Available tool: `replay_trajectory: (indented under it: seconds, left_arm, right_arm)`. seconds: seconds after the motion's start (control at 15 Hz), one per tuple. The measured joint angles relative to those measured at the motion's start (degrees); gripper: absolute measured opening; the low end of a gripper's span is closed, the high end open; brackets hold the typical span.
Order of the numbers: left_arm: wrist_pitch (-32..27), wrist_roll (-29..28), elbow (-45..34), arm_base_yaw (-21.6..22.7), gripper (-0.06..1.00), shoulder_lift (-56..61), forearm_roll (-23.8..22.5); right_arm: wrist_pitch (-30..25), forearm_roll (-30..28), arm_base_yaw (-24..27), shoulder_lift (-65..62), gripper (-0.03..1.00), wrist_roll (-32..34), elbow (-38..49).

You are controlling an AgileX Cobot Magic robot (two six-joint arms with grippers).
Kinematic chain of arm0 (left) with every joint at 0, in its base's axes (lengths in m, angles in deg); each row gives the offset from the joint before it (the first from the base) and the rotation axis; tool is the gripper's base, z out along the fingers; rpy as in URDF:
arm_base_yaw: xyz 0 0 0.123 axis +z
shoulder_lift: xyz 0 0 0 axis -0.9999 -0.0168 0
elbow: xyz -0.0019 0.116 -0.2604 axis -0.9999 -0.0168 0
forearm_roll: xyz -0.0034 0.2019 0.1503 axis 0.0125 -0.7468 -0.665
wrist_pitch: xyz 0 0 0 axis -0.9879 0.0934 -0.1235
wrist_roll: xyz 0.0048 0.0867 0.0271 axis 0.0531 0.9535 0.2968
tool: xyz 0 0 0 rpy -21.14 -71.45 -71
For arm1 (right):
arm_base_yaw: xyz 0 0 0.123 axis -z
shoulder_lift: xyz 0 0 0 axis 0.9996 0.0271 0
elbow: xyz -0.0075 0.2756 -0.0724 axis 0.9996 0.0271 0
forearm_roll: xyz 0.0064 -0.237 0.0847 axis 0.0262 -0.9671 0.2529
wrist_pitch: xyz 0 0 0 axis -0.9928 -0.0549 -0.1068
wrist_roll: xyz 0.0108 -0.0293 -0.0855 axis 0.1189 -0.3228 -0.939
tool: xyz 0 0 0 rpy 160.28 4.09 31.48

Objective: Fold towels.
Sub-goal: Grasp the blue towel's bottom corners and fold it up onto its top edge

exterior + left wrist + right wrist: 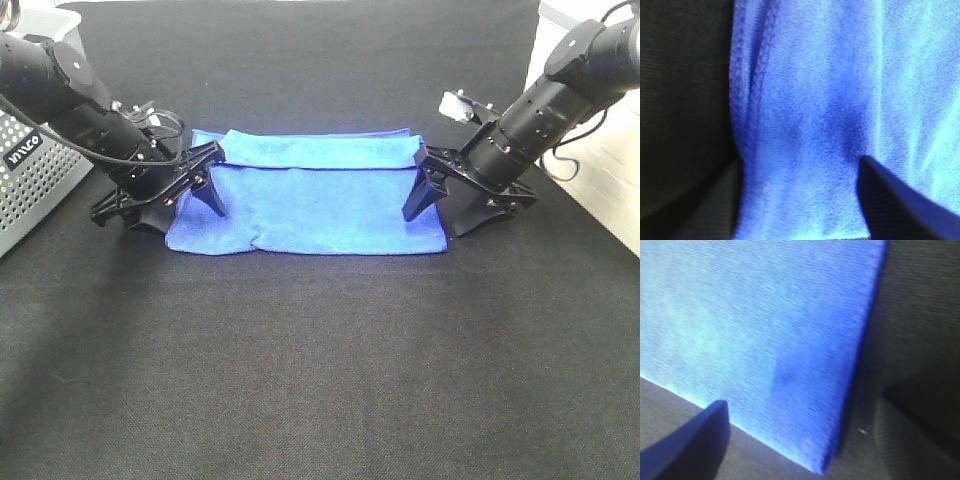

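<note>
**Both grippers astride the towel's 2 short ends, grasp not yet made**

Exterior high view: the bright royal-blue rectangular microfibre towel (310,205) lies flat on the black woven table cover (320,380), its long sides running across the view. A band along its far long side sits slightly raised, so it looks to be doubled over already. The left gripper (172,205) is down at the towel's left short end and the right gripper (440,212) is down at its right short end. Each has 1 finger over the blue cloth and the rest of the jaw outside the edge. A grey perforated basket (40,180) stands beyond the towel's left end, apart from it.

Left wrist view: the towel (830,100) fills most of the picture. 2 stitched hems run side by side at its edge, which suggests 2 layers. The left gripper (800,167) has its jaws apart, with 1 finger (900,205) over the cloth and the other off it on the black cover. Nothing is pinched.

Right wrist view: the towel (765,330) shows a straight edge and 1 corner. The right gripper (800,405) also stands apart, 1 finger on either side of that edge, holding nothing.

The step in hand seems to be the grasp before another fold. The next move likely calls for both jaws to close on every layer at the hem, then for an even lift so the cloth does not skew.
</note>
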Motion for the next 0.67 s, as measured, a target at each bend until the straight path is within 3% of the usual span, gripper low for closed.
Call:
replay_trajectory:
  seconds: [0.07, 0.13, 0.27, 0.4, 0.47, 0.67]
  left_arm:
    - [0.2, 0.5, 0.0, -0.2, 0.53, -0.1, 0.1]
    - [0.2, 0.5, 0.0, -0.2, 0.53, -0.1, 0.1]
    - [1.3, 0.7, 0.0, -1.1, 0.31, -0.6, 0.1]
    - [1.3, 0.7, 0.0, -1.3, 0.08, -0.7, -0.5]
    - [0.9, 0.8, 0.0, -1.3, 0.03, -0.6, -1.5]
    - [-5.8, 0.8, 0.0, -0.3, 0.03, 0.6, -5.1]
  right_arm:
    - [0.2, 0.6, -0.3, 0.3, 0.7, -0.1, 0.0]
    - [0.2, 0.6, -0.3, 0.3, 0.7, -0.1, 0.0]
    - [0.6, 1.7, -0.9, 0.6, 0.55, 0.0, 0.0]
    - [1.2, 1.8, -0.9, 1.0, 0.24, 1.7, 0.0]
    - [1.4, 0.0, -0.9, 1.1, 0.03, 3.6, 0.0]
    - [-0.4, -0.5, -0.9, 1.1, 0.0, 4.9, 0.0]
